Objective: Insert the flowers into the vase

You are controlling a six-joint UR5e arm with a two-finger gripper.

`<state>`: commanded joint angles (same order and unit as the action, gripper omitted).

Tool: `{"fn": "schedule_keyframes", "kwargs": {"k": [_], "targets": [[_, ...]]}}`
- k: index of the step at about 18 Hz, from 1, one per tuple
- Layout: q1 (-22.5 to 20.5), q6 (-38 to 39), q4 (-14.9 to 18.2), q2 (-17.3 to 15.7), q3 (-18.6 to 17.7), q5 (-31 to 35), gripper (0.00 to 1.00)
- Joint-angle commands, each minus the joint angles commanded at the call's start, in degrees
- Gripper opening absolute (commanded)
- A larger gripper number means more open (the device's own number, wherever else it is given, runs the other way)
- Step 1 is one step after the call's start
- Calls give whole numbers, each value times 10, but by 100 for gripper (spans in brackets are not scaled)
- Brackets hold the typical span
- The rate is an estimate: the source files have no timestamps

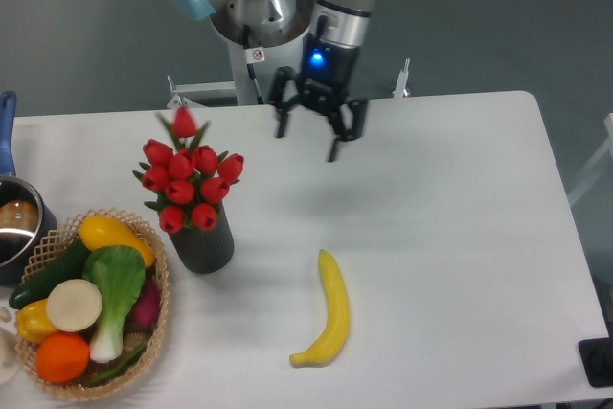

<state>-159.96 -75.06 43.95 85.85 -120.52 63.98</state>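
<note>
You see the gripper (308, 140) with its jaws apart, holding nothing. The flowers (189, 176) stand in the vase (202, 245), well apart from the jaws, lower left of them on the surface (450, 237).

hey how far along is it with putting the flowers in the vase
Looks done: the flowers stand in the vase, stems down inside. In hand: nothing; the gripper is open and empty, up and right of the bunch. Left: seemingly nothing.

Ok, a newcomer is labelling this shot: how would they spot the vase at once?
Start at the wicker basket of vegetables at the table's left front edge. Just right of it stands the vase, a dark grey ribbed cylinder. It alone holds the flowers, red tulips.
</note>
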Motion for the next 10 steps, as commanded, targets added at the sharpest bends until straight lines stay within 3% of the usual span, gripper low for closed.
{"fn": "schedule_keyframes", "kwargs": {"k": [2, 5, 10], "targets": [[0, 3, -1, 65, 43, 36, 100], [3, 3, 0, 143, 107, 162, 100], [1, 0, -3, 202, 138, 196, 100]]}}
